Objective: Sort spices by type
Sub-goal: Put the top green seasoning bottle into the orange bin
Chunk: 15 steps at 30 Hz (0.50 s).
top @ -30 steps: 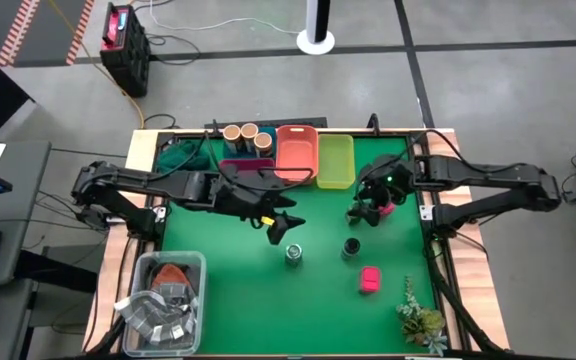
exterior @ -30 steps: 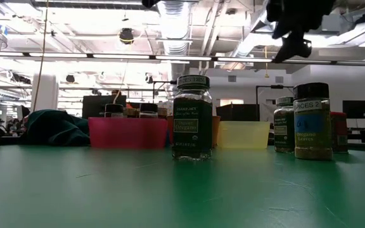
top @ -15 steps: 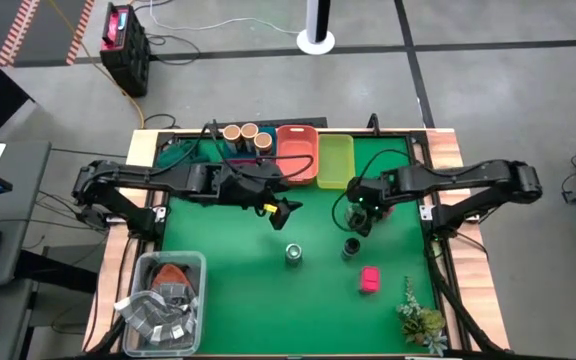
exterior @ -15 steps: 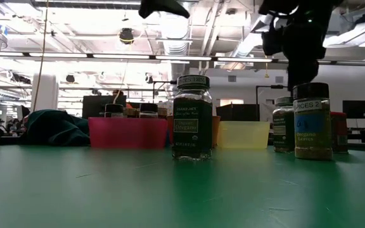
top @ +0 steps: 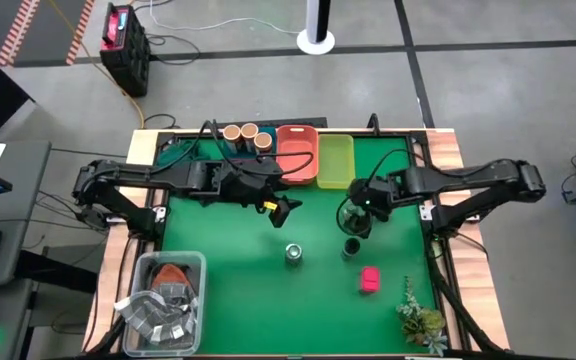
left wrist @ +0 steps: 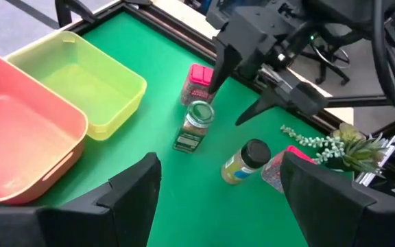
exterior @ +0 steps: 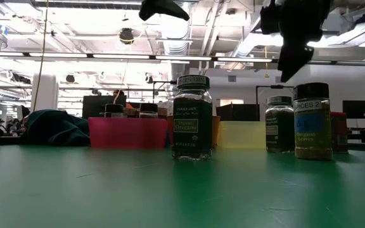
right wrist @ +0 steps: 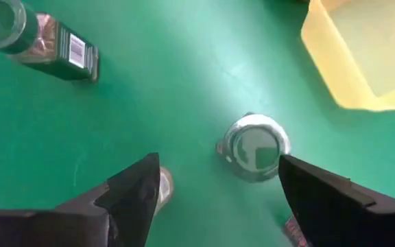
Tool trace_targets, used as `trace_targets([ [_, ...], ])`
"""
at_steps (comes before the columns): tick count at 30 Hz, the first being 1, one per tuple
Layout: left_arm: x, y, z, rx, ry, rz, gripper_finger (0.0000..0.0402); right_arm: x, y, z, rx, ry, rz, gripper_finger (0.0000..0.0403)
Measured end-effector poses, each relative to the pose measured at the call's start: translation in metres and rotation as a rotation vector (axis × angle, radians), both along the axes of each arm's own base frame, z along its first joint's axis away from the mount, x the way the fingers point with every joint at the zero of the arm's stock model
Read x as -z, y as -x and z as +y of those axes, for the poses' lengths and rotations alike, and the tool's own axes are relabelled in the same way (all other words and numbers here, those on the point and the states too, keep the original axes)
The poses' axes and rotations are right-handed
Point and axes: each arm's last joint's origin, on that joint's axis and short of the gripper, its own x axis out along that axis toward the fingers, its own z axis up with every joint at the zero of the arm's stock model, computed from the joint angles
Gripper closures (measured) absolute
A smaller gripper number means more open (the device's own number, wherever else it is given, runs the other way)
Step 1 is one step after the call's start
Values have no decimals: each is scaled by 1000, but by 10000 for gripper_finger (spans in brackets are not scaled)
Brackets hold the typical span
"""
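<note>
My right gripper hung right of centre in the high view, its dark fingers spread wide and empty above a round glass jar with a shiny green-rimmed lid. My left gripper hovered near the middle, fingers likewise parted, holding nothing. Just below, two more cylindrical spice jars stood on the matte green mat, with a small pink square box at lower right. The smooth plastic yellow-green tray sat at upper centre beside the orange tray.
</note>
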Motion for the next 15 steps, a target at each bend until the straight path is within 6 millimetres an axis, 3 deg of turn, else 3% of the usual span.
trace_targets([
  [8, 0, 0, 0, 1, 0, 1, 118, 18, -13, -15, -29, 94, 109, 81],
  [15, 3, 2, -1, 19, 18, 34, 118, 41, -27, -17, -58, 96, 217, 81],
])
